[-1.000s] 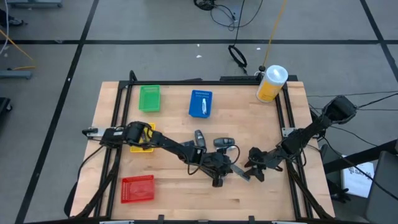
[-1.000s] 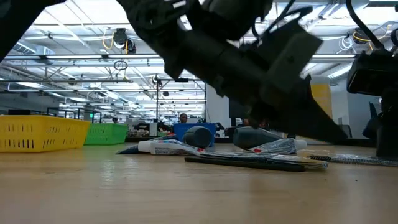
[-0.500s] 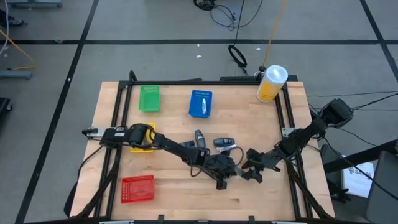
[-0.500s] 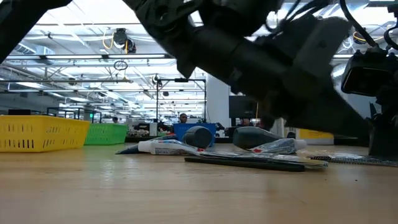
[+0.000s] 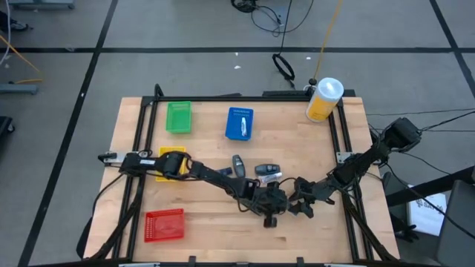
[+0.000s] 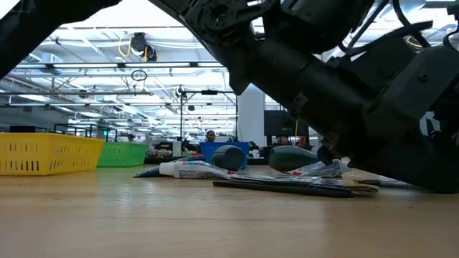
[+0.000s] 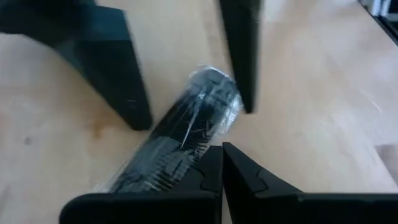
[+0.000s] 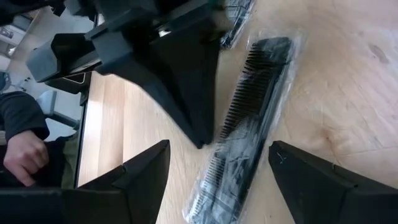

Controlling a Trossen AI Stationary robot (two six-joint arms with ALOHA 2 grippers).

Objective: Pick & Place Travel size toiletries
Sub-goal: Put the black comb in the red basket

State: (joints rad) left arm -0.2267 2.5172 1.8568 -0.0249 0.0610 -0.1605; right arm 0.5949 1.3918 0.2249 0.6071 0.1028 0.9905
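Your target is the wrapped black comb (image 8: 249, 118), lying flat on the table (image 5: 208, 230) just in front of the cluster of small toiletries (image 6: 237, 163), on the side away from the blue tray (image 5: 239, 123). Both grippers crowd it. The right gripper (image 8: 217, 168) is spread wide, one finger on each side of the comb, not yet touching it. The left gripper (image 7: 222, 163) sits just beside the middle of the comb with its two fingers pressed together, gripping nothing.

Judge the comb as light and stiff, but thin and low on the wood, with loose clear wrap that will likely feel slippery and crinkle. Take it across its narrow width near the middle of the spine, so it does not pivot or slide out. Press the fingertips right down to the table before closing, and mind the left fingers beside it.
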